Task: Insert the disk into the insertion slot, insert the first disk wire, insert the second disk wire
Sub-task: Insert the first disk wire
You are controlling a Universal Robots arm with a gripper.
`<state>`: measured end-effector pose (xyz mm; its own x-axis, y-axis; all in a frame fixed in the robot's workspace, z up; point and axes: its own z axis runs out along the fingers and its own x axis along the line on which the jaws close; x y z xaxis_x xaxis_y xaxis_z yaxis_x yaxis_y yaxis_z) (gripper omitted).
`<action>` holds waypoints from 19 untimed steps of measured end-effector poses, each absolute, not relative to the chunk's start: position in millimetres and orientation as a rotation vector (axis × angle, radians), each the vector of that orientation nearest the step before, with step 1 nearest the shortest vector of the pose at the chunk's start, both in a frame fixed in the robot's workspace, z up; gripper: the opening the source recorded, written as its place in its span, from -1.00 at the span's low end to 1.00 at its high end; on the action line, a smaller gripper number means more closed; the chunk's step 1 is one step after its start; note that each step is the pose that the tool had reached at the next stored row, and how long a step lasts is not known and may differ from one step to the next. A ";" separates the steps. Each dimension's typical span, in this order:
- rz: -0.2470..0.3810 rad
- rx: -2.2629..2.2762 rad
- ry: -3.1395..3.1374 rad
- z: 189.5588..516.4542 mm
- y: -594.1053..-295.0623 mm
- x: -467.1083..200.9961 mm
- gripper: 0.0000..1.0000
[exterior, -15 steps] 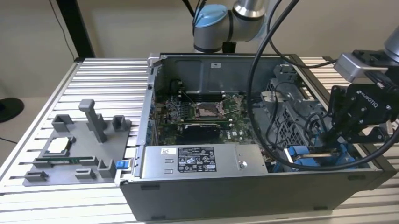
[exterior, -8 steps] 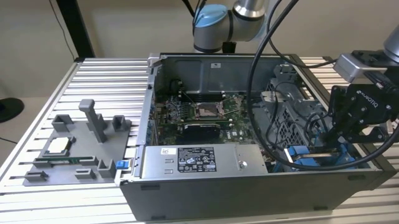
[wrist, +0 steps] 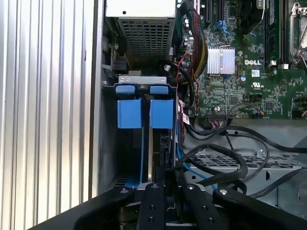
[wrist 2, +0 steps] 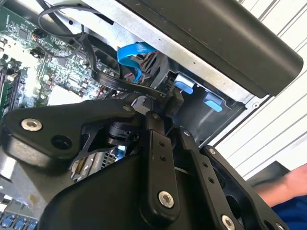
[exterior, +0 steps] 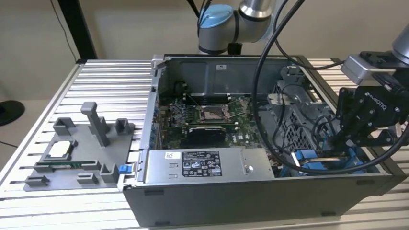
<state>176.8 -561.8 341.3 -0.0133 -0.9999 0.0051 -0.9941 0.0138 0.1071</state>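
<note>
Closest up in both wrist views: black gripper (wrist: pixel 165 186), matt jointed links pinned with silver screws. Reaches steeply down into the case corner at the exterior view's right, wrist tilted over the drive area. Clenched, but cannot tell whether grasping something; grip hidden among dark parts.

Underneath everything, table (exterior: pixel 96 81) of pale ribbed aluminium slats. On it, open case (exterior: pixel 255 203) of grey sheet steel, boxy and flat-walled. Behind the case, arm (exterior: pixel 221 21): silver tube, light blue joint cap, thick black hoses looping down to the wrist. Beside the case on the exterior view's left, grey plastic tray (exterior: pixel 76 158) with upright posts. Along the case's near wall, silver box (exterior: pixel 198 165) with a sticker, perforated on one end. Deeper in, green board (exterior: pixel 204 120), carrying a finned metal heatsink.

Just under the gripper, slot (wrist: pixel 109 139): grey metal bay, bright blue squarish tabs at its mouth. Disk (wrist: pixel 152 143) stands edge-on inside it, thin and dark between blue rails, directly in line with the gripper. Near it, flat blue cable (wrist 2: pixel 136 52), glossy and curled, and black cable (wrist 2: pixel 115 84) ending in a blocky plug just beside the gripper.
</note>
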 end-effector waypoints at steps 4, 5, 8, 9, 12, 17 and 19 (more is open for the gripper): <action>-0.112 2.148 -2.180 341.3 -562.0 176.8 -1.00; -0.112 2.148 -2.180 341.3 -562.1 176.8 -1.00; -0.112 2.148 -2.180 342.1 -562.2 176.8 -1.00; -0.112 2.148 -2.181 342.1 -562.1 176.8 -1.00; -0.112 2.143 -2.185 342.3 -562.1 176.6 -1.00; -0.111 2.124 -2.203 341.8 -562.1 176.2 -1.00; -0.110 2.116 -2.210 341.4 -562.1 176.2 -1.00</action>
